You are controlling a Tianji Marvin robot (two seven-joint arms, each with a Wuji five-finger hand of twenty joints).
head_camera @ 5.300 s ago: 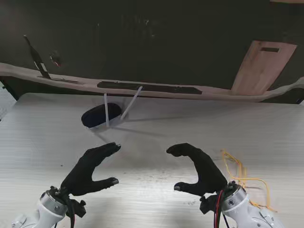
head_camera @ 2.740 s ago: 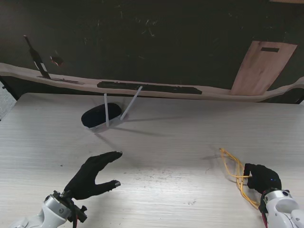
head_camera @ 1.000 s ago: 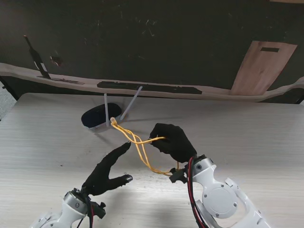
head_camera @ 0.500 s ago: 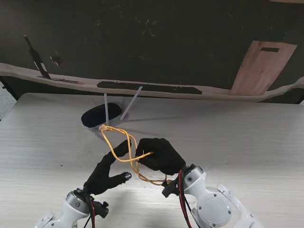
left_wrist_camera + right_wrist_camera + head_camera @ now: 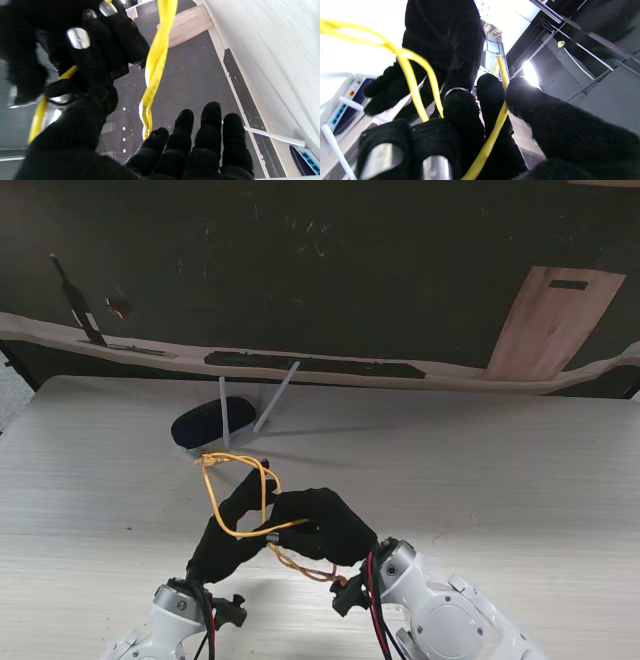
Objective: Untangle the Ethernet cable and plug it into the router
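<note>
Right now, right hand (image 5: 322, 525) clenched on yellow Ethernet cable (image 5: 237, 498), loops lifted off the white table (image 5: 520, 470). Left hand (image 5: 228, 532) at nine o'clock of it, fingers spread, touching a strand, gripping nothing. Router (image 5: 203, 424) at twelve o'clock, apart from the cable tip.

You see the router (image 5: 210, 423) on the table (image 5: 480, 470), at the far left part, close to the far edge. Its two antennas (image 5: 224, 410) stand up from its right side. The Ethernet cable (image 5: 238, 498) hangs in loops nearer to you than the router, with its far end (image 5: 205, 461) just before the router. The right hand (image 5: 318, 525) is closed around the cable, to the right of the loops. The left hand (image 5: 232, 525) is just beside it on the left, fingers extended toward the router. A wooden board (image 5: 553, 320) lies beyond the table, at the far right.
</note>
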